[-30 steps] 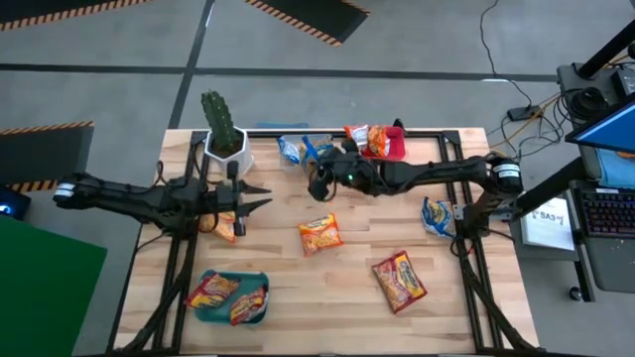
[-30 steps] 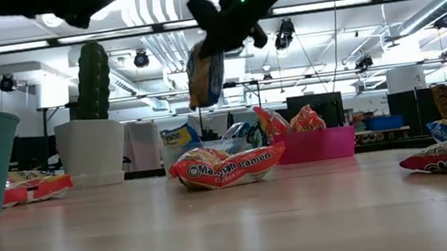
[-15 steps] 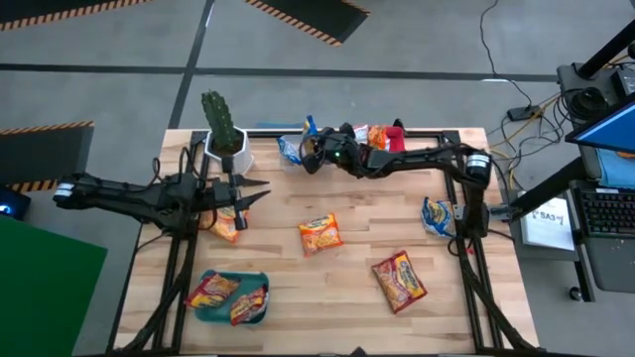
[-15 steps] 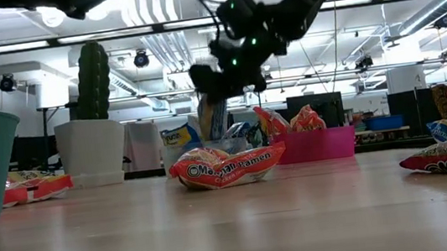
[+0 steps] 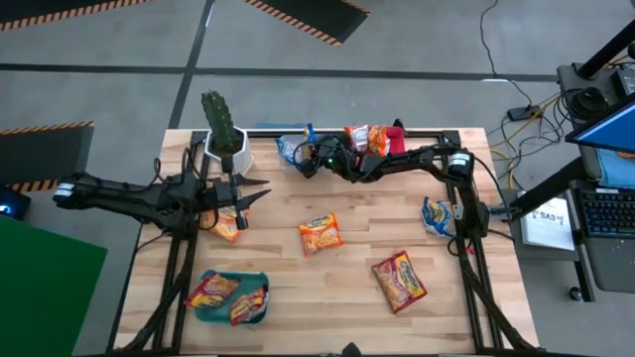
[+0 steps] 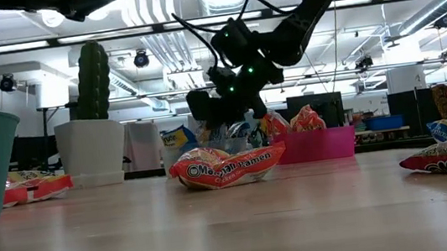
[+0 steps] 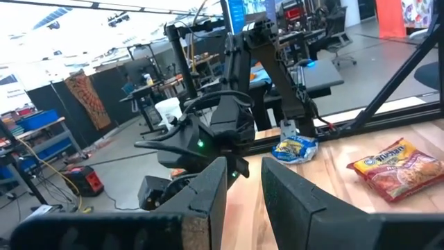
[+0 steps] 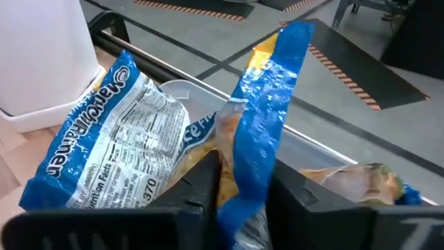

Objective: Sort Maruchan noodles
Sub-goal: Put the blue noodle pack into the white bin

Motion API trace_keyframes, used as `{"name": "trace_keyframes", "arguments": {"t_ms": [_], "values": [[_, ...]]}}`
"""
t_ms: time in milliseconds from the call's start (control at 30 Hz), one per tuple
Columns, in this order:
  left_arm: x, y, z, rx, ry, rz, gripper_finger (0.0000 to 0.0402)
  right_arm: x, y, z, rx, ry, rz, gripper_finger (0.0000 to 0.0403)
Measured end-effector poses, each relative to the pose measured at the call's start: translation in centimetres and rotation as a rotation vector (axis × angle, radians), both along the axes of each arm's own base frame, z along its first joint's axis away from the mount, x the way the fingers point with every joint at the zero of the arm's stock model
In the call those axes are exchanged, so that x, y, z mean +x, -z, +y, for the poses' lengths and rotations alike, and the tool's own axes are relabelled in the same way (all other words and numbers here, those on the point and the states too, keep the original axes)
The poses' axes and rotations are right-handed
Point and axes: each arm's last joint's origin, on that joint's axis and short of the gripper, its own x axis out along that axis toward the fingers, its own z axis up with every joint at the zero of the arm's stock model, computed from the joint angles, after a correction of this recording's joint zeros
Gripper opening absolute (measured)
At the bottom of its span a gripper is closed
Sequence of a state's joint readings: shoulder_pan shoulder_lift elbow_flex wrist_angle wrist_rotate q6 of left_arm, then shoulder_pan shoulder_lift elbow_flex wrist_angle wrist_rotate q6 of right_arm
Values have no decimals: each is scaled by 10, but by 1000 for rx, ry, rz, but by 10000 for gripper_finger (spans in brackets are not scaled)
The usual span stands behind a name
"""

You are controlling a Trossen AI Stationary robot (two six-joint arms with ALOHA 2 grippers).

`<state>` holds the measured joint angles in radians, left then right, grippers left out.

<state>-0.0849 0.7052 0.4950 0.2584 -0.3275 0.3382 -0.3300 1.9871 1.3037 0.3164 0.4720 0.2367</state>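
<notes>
Right gripper (image 8: 239, 182) at table's (image 5: 347, 288) far edge, pinching blue packet (image 8: 267, 118) over clear bin (image 8: 316, 149); left gripper (image 7: 243, 184) slightly parted, empty.

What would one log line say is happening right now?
stage: placing | right gripper: blue packet between fingers, over clear bin | left gripper: waiting beside cactus pot

"Maruchan Ramen" on orange packet (image 6: 226, 166), blue packet (image 8: 111, 139)
</notes>
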Motion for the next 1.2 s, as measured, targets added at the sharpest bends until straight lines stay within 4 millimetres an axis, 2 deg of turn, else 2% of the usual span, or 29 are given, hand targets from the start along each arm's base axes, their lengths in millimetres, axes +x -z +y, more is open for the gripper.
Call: {"name": "trace_keyframes", "arguments": {"t_ms": [200, 400, 533, 667, 900, 1067, 1200], "values": [[0, 2, 0, 3, -4, 19, 75, 0, 0, 2, 2, -5, 3, 142], [0, 2, 0, 3, -4, 21, 75, -3, -19, 4, -12, -8, -31, 189], [0, 2, 0, 6, -4, 22, 75, -5, -30, 5, -19, -8, -52, 197], [0, 2, 0, 11, -5, 23, 75, -8, -37, -4, -39, 11, -91, 174], [0, 2, 0, 16, -5, 25, 75, -15, -40, -26, -56, 63, -145, 83], [0, 2, 0, 21, -5, 27, 75, -14, -47, -31, -78, 27, -170, 28], [0, 2, 0, 23, -5, 27, 75, -11, -54, -31, -104, 7, -175, 11]]}}
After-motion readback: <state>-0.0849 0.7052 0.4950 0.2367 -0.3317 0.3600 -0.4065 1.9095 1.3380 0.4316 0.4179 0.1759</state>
